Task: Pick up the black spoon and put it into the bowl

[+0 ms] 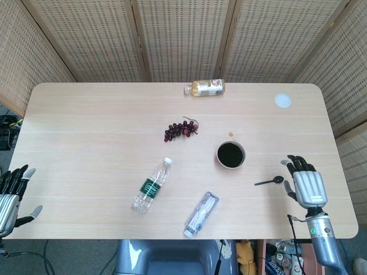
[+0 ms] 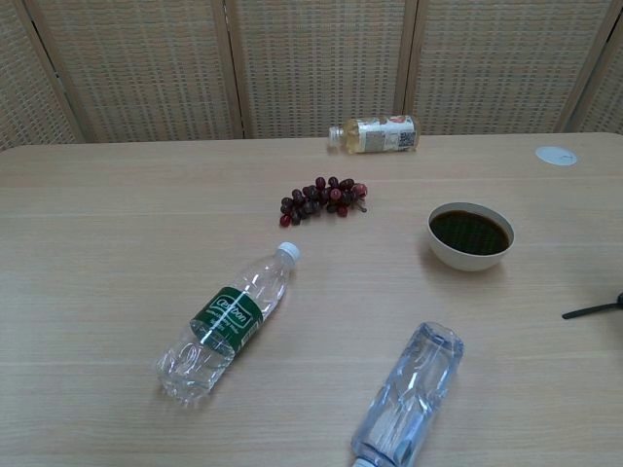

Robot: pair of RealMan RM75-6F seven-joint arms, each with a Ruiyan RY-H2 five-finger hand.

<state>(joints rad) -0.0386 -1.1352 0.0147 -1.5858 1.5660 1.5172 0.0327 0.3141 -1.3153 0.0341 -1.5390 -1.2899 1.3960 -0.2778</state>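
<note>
The black spoon (image 1: 268,181) lies flat on the table to the lower right of the bowl; in the chest view only its handle (image 2: 590,310) shows at the right edge. The bowl (image 1: 230,154) is white outside and dark inside, and it stands right of centre (image 2: 471,234). My right hand (image 1: 306,184) hovers just right of the spoon's bowl end, fingers spread, holding nothing and apart from the spoon. My left hand (image 1: 11,196) sits off the table's lower left corner, fingers apart and empty. Neither hand shows in the chest view.
A bunch of dark grapes (image 1: 181,129) lies mid-table. A labelled water bottle (image 1: 152,185) and a clear bottle (image 1: 201,214) lie near the front edge. A tea bottle (image 1: 205,87) lies at the back, a white lid (image 1: 282,101) back right.
</note>
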